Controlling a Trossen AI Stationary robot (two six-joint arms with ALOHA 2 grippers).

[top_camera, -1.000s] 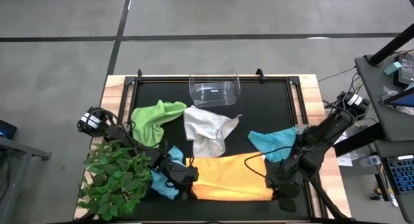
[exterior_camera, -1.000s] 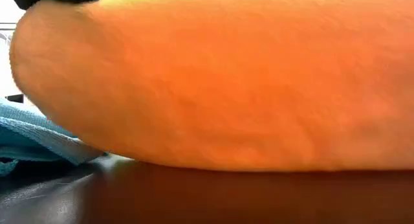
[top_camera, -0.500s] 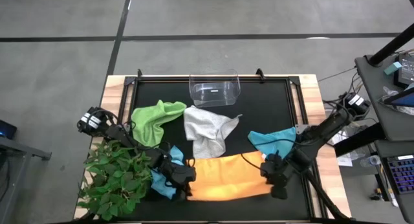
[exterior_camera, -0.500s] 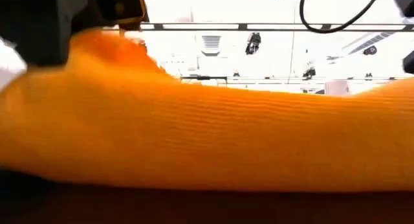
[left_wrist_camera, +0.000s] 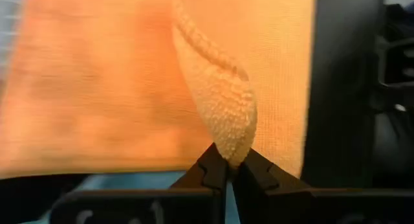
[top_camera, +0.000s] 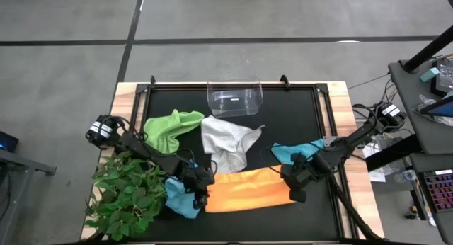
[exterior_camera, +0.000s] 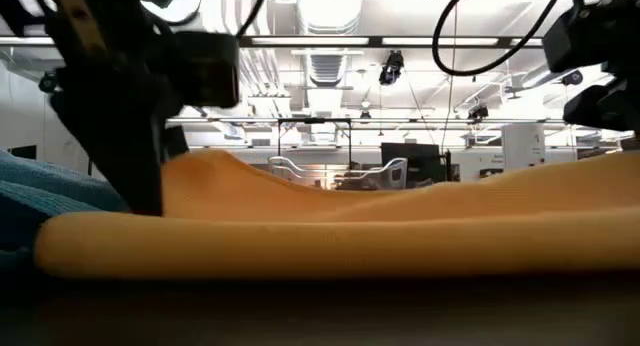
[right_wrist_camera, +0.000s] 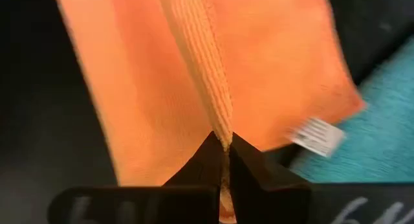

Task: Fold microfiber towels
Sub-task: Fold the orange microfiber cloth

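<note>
Front of table: 1 orange towel (top_camera: 249,191), folded over, between my 2 grippers. My left gripper (top_camera: 203,187) pinches its left edge; my right gripper (top_camera: 291,183) pinches its right edge, beside the teal towel (top_camera: 297,155).

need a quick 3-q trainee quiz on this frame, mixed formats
1. True or false: both the left gripper and the right gripper pinch the yellow-orange towel.
2. Which towel lies nearest the clear bin? A) teal B) pale grey-white C) light blue
3. Fill in: beside the left arm, at the table's edge, sits a leafy green ____.

Key: 1 true. 2 B, the pale grey-white towel. 3 plant.
</note>
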